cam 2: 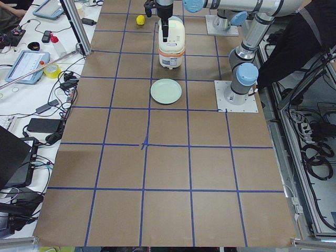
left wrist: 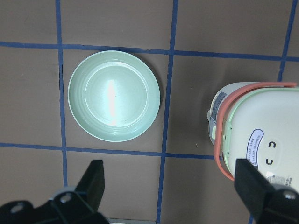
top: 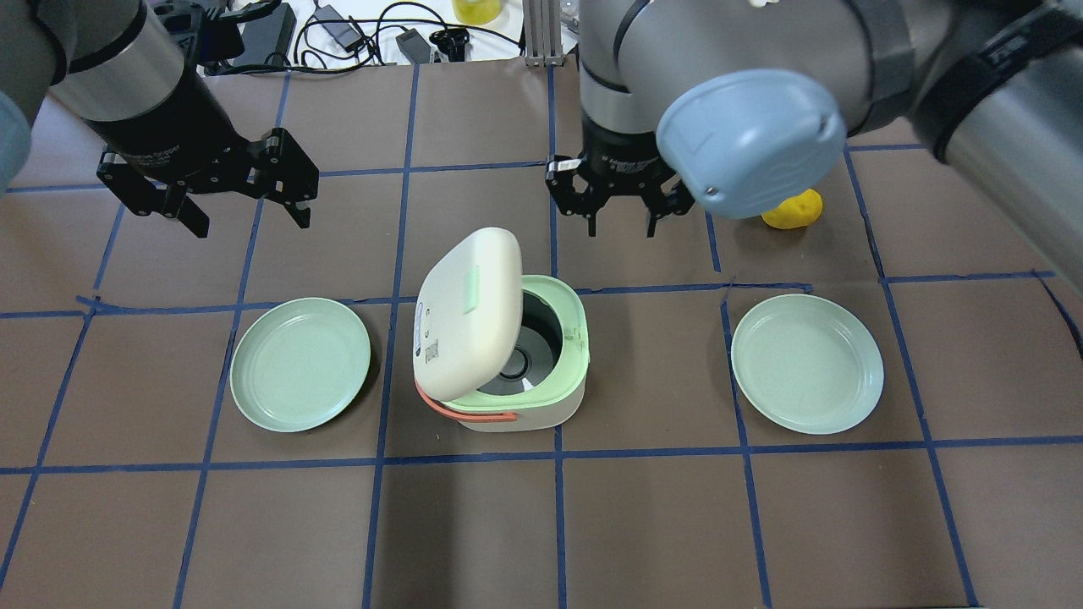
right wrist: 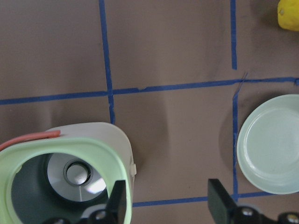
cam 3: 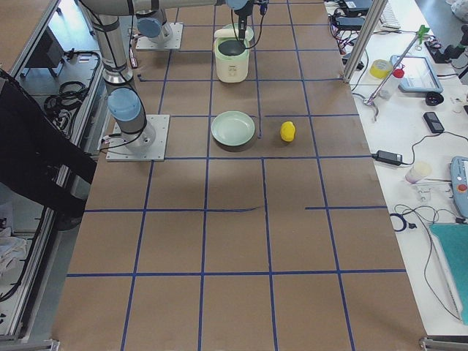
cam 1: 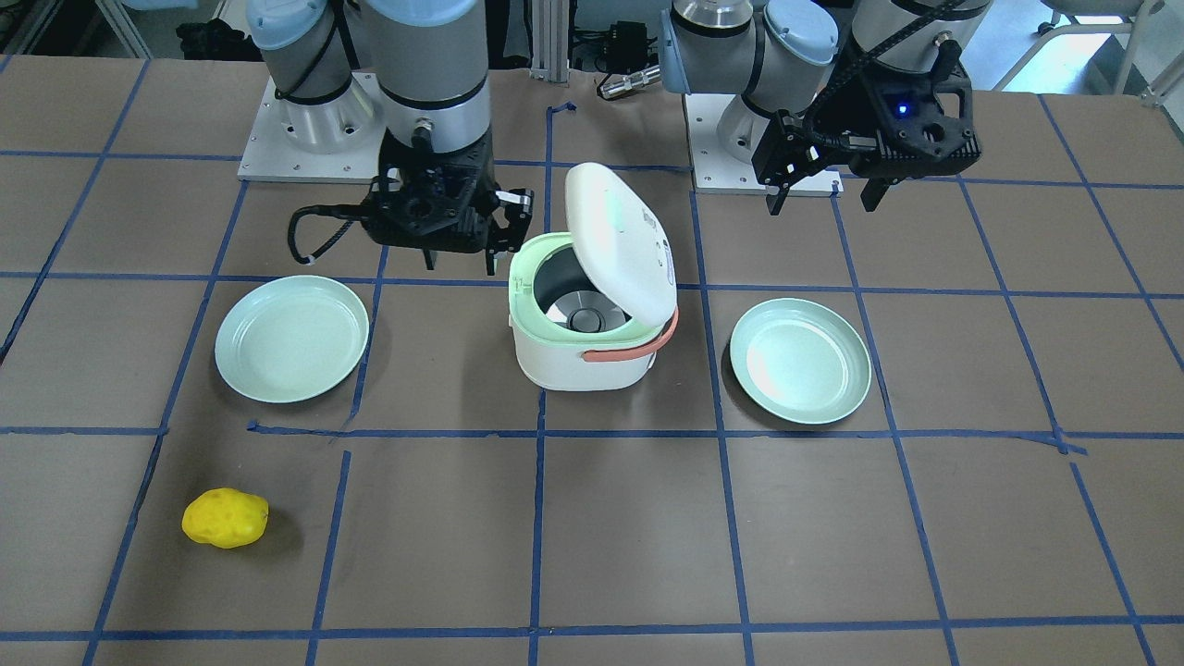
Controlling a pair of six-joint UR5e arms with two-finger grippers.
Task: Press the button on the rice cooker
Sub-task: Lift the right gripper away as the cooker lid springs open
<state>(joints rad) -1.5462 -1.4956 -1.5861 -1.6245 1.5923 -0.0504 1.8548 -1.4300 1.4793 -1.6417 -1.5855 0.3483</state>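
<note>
The white rice cooker (cam 1: 578,365) with a green rim and an orange handle stands mid-table, its lid (top: 470,313) tilted open over the empty pot (right wrist: 77,172). A small tab (right wrist: 134,169) sticks out of the rim on the side toward my right gripper. My right gripper (top: 623,228) is open and empty, hovering just beyond the cooker's far right side; it also shows in the front view (cam 1: 460,266). My left gripper (top: 252,222) is open and empty, raised to the cooker's far left, above the table; its wrist view shows the lid (left wrist: 254,135) at the right.
A pale green plate (top: 300,364) lies left of the cooker and another plate (top: 806,364) lies to its right. A yellow lumpy object (top: 794,211) sits beyond the right plate. Blue tape lines grid the brown table.
</note>
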